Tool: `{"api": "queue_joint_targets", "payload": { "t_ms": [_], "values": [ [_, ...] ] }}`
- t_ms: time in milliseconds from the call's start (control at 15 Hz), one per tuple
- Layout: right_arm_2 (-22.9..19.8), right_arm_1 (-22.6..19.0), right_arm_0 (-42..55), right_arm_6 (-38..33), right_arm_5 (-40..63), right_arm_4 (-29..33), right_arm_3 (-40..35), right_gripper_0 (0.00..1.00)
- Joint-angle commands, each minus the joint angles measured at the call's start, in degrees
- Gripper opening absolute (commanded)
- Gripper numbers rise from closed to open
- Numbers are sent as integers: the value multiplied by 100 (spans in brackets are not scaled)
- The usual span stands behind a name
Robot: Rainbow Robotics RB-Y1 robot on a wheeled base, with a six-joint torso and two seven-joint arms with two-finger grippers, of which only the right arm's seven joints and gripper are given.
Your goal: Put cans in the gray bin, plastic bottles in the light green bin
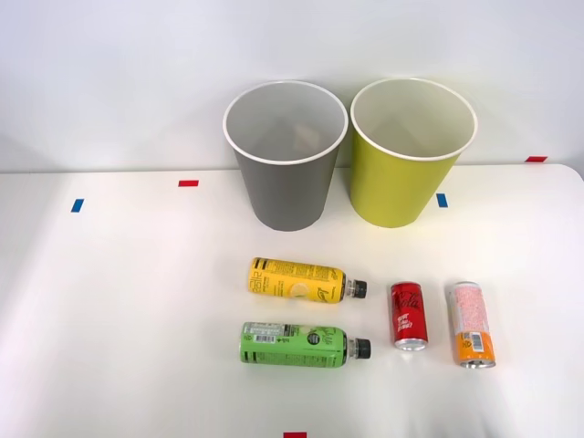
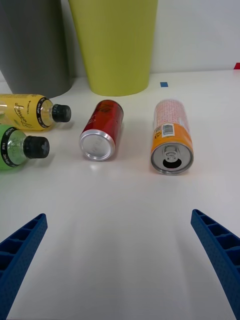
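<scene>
Two cans lie on their sides on the white table: a short red can [image 1: 410,315] [image 2: 103,129] and, to its right, a slim pale-pink and orange can [image 1: 471,324] [image 2: 171,136]. Left of them lie a yellow-labelled bottle [image 1: 298,280] [image 2: 27,111] and a green-labelled bottle [image 1: 297,345] [image 2: 15,147], both with black caps. Behind stand the gray bin [image 1: 286,155] [image 2: 32,45] and, to its right, the light green bin [image 1: 409,151] [image 2: 116,42]. My right gripper [image 2: 120,265] is open, its blue fingers [image 2: 22,250] apart, nothing between them, short of the cans.
Small red tape marks [image 1: 188,182] and blue tape marks [image 1: 77,205] dot the table [image 1: 128,310]. A white wall rises just behind the bins. Open table surface lies left of the bottles and in front of the cans.
</scene>
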Motion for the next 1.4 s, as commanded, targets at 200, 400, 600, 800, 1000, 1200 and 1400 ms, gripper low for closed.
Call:
{"api": "queue_joint_targets", "payload": {
  "t_ms": [200,400,600,800,1000,1200,1400],
  "values": [
    [0,0,0,0,0,0,0,100],
    [0,0,0,0,0,0,0,100],
    [0,0,0,0,0,0,0,100],
    [0,0,0,0,0,0,0,100],
    [0,0,0,0,0,0,0,100],
    [0,0,0,0,0,0,0,100],
    [0,0,0,0,0,0,0,100]
  ]
}}
